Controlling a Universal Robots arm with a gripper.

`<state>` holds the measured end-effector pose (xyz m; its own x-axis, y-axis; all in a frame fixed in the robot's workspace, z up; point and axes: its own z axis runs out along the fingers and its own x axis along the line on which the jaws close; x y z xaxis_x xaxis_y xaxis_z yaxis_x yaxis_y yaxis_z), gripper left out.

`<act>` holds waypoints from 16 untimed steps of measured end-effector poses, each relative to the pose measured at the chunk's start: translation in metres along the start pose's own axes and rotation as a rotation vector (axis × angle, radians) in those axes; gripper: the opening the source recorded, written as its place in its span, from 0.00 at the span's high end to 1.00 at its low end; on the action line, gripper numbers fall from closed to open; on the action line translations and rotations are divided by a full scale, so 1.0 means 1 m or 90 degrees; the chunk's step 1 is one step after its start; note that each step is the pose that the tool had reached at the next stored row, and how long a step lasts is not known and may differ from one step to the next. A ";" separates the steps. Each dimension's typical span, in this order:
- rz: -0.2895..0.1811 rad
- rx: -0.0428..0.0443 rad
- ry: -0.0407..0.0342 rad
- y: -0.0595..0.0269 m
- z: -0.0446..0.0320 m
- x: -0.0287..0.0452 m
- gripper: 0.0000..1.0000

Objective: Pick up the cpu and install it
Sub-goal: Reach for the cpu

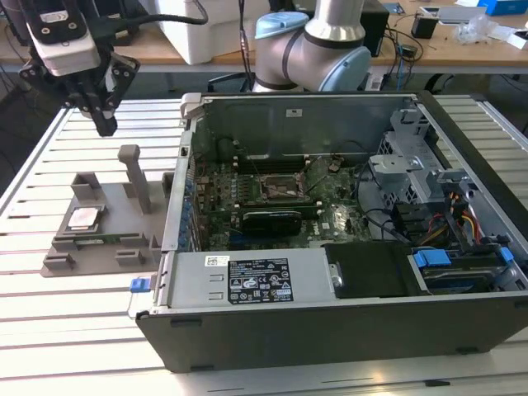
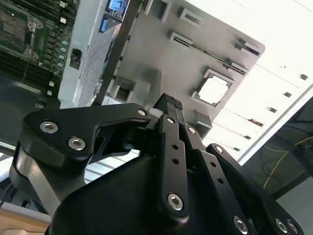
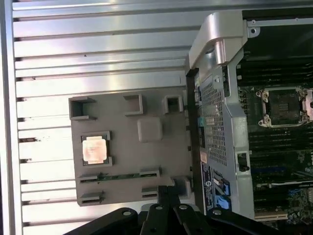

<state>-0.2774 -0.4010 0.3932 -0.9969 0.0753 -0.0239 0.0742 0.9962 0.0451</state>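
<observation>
Care matters here: the cpu (image 1: 85,219) lies flat in its grey holder (image 1: 117,216) on the desk (image 1: 49,318). My tool (image 1: 107,125) hangs above it, pinched closed and empty. I think it must open and line up square.

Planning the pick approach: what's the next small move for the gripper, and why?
Probably shift the gripper sideways until it is centred over the cpu, staying high. In the exterior view it hangs empty well above the grey fixture, fingers together, while the cpu lies untouched in its pocket, offset from the fingertips.
</observation>
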 end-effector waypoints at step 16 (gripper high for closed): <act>0.000 0.0000 -0.0003 -0.0075 -0.0017 0.1001 0.89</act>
<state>-0.3777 -0.4010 0.3922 -0.9969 0.0752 -0.0244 0.0741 0.9962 0.0451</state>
